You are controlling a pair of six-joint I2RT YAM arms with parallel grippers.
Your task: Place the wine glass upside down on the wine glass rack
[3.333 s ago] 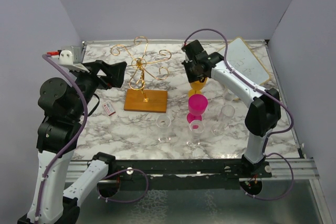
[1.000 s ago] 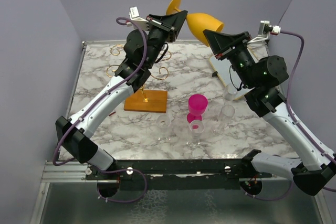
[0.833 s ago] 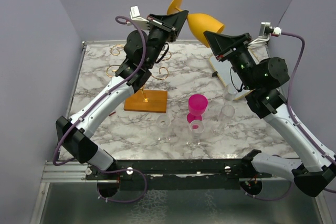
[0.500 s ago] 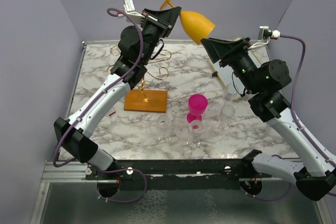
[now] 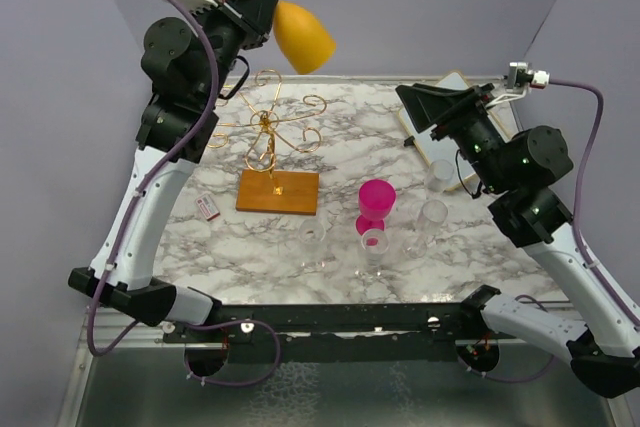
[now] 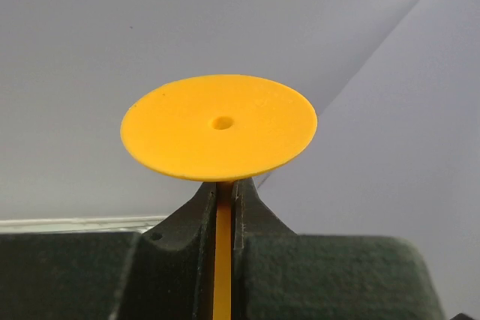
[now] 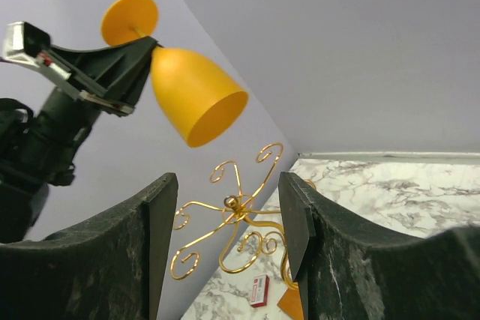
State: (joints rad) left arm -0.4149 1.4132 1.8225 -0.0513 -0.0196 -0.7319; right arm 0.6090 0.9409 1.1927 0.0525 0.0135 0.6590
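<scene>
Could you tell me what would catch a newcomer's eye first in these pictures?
An orange wine glass hangs high at back left, its stem pinched in the left pincer, bowl tilted down above the gold wire rack. The right pincer stands open and empty at right.

Orange wine glass (image 5: 303,37) aloft, rack (image 5: 278,191) upright

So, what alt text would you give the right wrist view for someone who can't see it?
The left gripper holds an orange wine glass by its stem, rim tilted downward, higher than the gold wire rack. The open right gripper frames the foreground.
</scene>
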